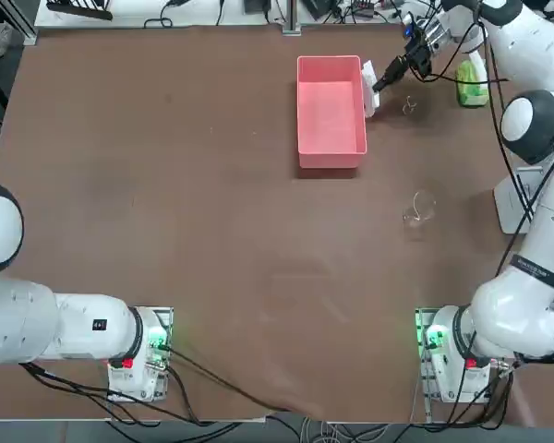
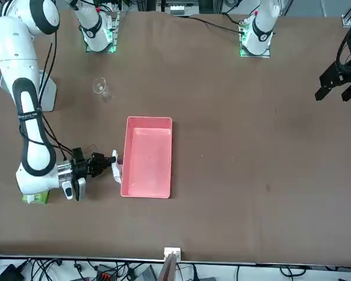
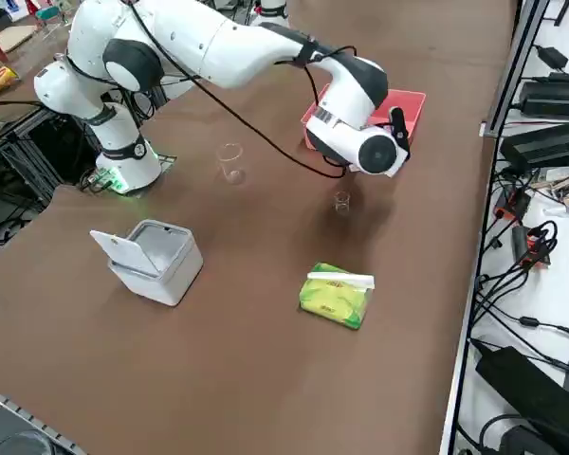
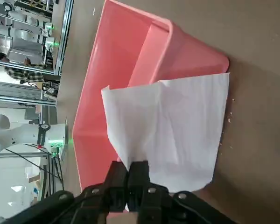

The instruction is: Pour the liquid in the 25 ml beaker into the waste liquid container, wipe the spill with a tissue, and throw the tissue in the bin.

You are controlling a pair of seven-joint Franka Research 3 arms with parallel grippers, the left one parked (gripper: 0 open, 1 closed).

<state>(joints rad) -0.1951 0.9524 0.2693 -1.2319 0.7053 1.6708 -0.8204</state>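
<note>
By pink tray (image 1: 331, 152) | end effector (image 4: 129, 175) pinching tissue (image 4: 177, 130) edge

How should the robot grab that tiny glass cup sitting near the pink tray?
Best guess: come straight down and pinch the 25 ml beaker across its round wall below the rim. It stands upright and open. The right gripper, shut on the tissue, must first let go.

A big brown worktop (image 1: 166, 185) holds everything. A bigger clear glass beaker (image 3: 231, 161) stands upright on it, well apart from the jaws, back toward the arm's base. A yellow-green tissue pack (image 3: 337, 295) lies flat near the jaws, on the side away from the pink tray, with a white sheet showing on top. Black cables (image 3: 522, 246) lie off the worktop's edge.
</note>
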